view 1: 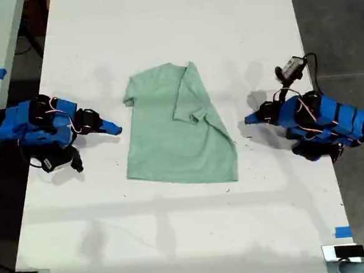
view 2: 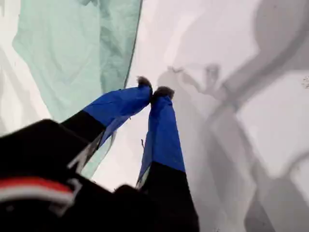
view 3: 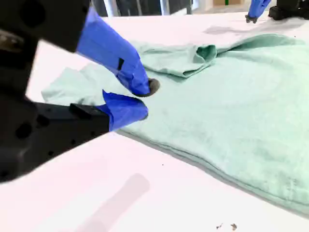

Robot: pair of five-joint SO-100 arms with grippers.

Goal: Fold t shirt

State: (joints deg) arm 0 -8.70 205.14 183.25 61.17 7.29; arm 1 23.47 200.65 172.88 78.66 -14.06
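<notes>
The pale mint-green t shirt (view 1: 169,137) lies flat in the middle of the white table (view 1: 189,236). One sleeve is folded in over its body, on the side toward the exterior view's right. My first gripper (view 1: 248,120) rests on the table at the exterior view's right, a short way from the shirt's edge. Its blue fingertips meet, shut and empty (view 2: 153,91), with the shirt (view 2: 72,53) off to one side. At the exterior view's left, my second gripper (view 1: 117,130) lies close to the shirt's straight edge. Its jaws (view 3: 147,99) are nearly together and hold nothing, and the shirt (view 3: 231,106) lies just beyond them.
A small black device with a cable (view 1: 293,67) sits behind the arm at the exterior view's right. Blue tape (view 1: 343,231) marks the table's near corner at the exterior view's right. The table's long edges run beneath both arms. The floor is dark.
</notes>
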